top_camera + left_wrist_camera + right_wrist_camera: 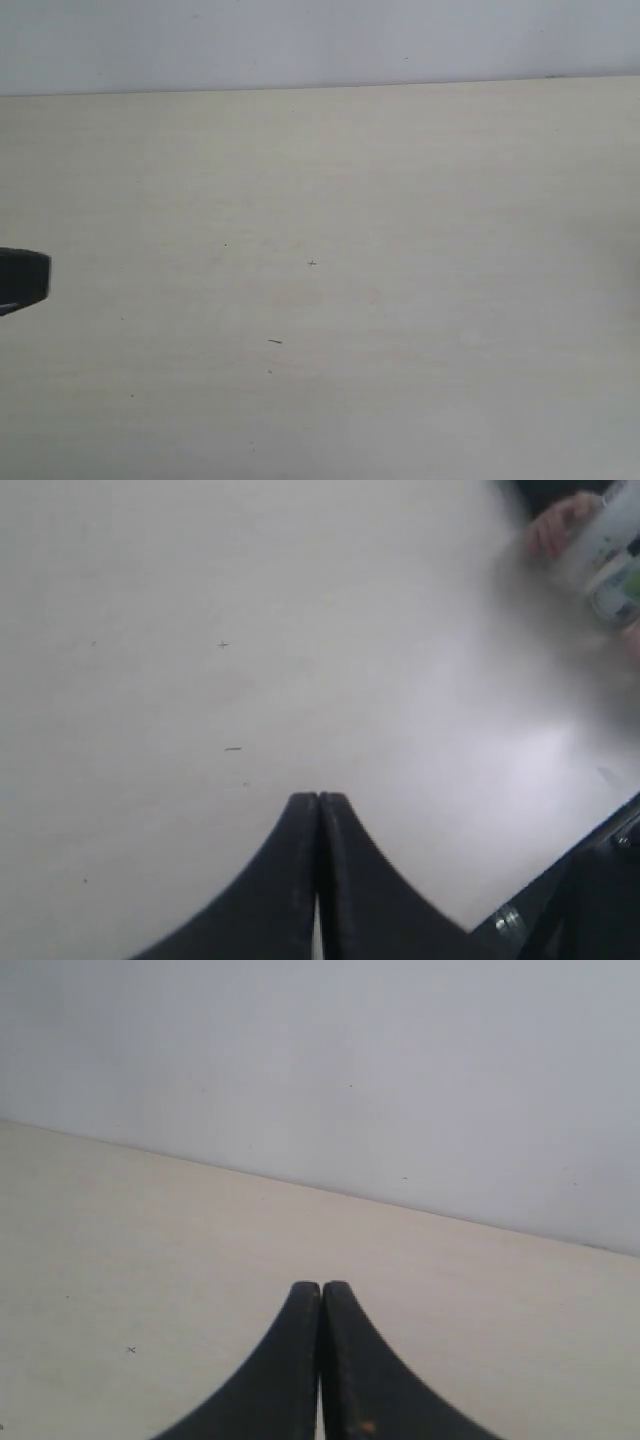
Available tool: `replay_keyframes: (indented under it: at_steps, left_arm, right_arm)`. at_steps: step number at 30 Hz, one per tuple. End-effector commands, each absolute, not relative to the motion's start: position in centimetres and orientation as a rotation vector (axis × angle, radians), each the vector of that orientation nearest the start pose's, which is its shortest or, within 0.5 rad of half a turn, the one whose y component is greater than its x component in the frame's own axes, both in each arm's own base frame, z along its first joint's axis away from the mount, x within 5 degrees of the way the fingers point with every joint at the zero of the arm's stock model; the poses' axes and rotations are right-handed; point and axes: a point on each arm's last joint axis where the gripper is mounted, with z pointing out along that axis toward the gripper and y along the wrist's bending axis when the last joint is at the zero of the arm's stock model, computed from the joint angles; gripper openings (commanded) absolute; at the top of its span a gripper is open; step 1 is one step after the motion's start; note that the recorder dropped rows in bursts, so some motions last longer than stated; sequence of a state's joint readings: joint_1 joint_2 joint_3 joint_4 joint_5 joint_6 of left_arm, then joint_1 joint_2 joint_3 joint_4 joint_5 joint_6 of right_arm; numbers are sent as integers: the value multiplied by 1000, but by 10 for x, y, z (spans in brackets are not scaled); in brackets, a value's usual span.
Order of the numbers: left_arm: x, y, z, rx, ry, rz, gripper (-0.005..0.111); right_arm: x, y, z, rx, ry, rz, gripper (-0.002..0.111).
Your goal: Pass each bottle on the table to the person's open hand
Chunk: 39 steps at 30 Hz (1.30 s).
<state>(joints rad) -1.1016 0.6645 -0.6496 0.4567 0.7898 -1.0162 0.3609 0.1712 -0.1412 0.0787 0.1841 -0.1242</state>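
In the exterior view the pale table point(400, 200) carries no bottles. In the left wrist view a blurred clear bottle point(608, 542) with a white label sits at the frame's corner. The person's hand point(553, 525) has its fingers curled round that bottle; only part of the hand shows. My left gripper point(318, 798) is shut and empty above the bare table point(200, 600), well apart from the hand. Its dark tip point(40, 277) pokes in at the left edge of the exterior view. My right gripper point(320, 1285) is shut with nothing in it, over the table point(150, 1240); the exterior view does not show it.
A few tiny dark specks point(274, 341) mark the tabletop. A pale wall point(300, 40) rises behind the table's far edge. In the left wrist view a dark frame with a bolt point(508, 920) runs past the table's edge.
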Motion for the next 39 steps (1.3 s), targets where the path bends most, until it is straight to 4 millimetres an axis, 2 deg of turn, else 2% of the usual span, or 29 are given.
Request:
replay_keyframes:
  at_steps: [1, 7, 13, 20, 27, 35, 39]
  left_arm:
    - [71, -60, 287, -9, 2204, -785, 1]
    - [67, -36, 245, -178, 1897, -841, 1]
    - [66, -23, 218, -210, 1734, -705, 1]
    - [57, -8, 208, -235, 1593, -499, 1]
    - [57, 1, 202, -306, 1592, -361, 1]
    - [57, 1, 202, -300, 1588, -341, 1]
    - [57, -2, 206, -244, 1551, -353, 1]
  right_arm:
    - [62, 25, 233, -357, 1657, 245, 1]
    - [62, 25, 233, -357, 1657, 245, 1]
    - [62, 25, 233, -357, 1657, 245, 1]
    - [62, 25, 233, -359, 1656, 243, 1]
    - [62, 25, 233, -359, 1657, 243, 1]
    - [62, 25, 233, -359, 1657, 243, 1]
    - [62, 25, 233, -359, 1657, 243, 1]
